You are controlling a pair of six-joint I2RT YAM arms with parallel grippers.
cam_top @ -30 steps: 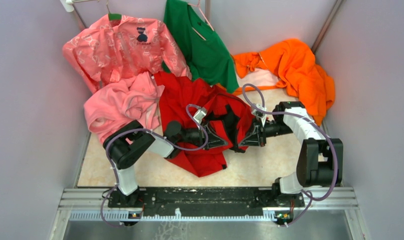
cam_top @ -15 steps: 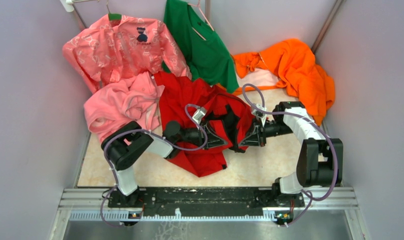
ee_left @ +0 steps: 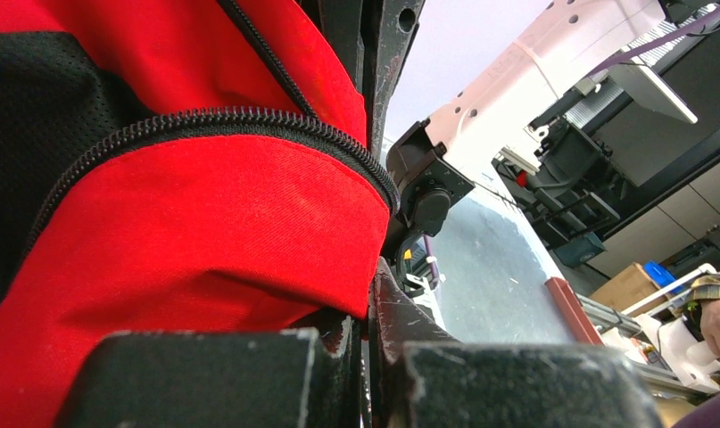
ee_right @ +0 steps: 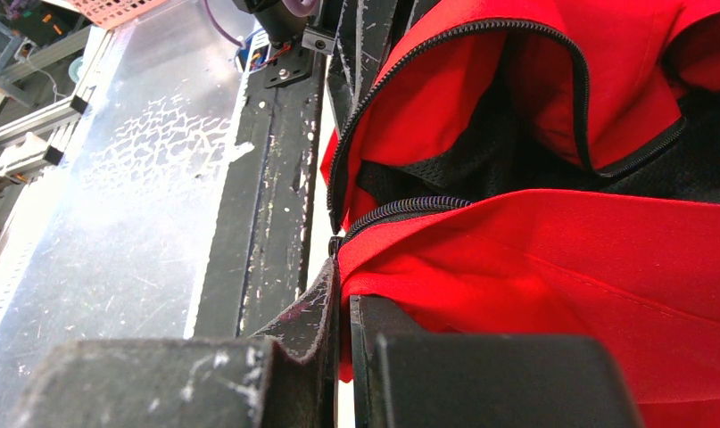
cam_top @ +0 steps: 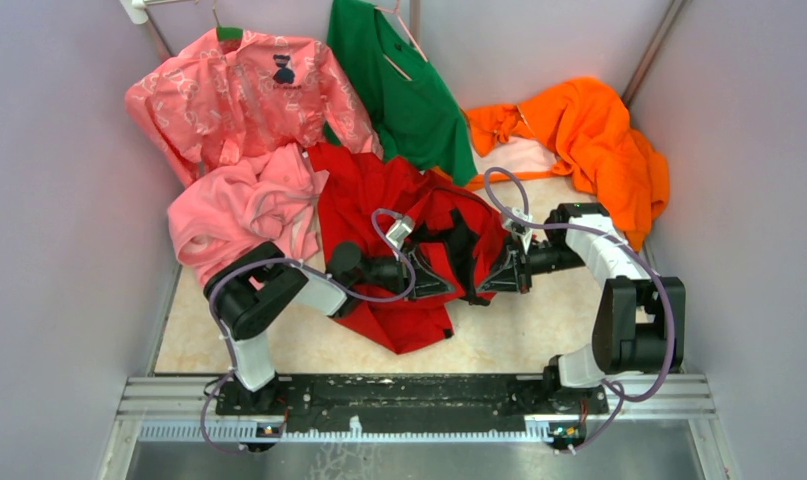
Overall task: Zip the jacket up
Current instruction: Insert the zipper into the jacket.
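One jacket (cam_top: 371, 188), gripped — two pairs of jaws

Jacket (cam_top: 364, 190): bright red, thin woven fabric. Lies crumpled on table (cam_top: 539, 330), centre, slightly left. Not flat: folds bunched, one flap trailing toward near edge. Front open, black mesh lining (ee_left: 35, 107) exposed in middle of heap. Zipper (ee_left: 204, 120): dark, coarse teeth, unzipped. Left wrist view: toothed edge curves over red fold. Right wrist view: two toothed edges stand apart, gaping over lining, drawing together at one end. Slider not discernible.
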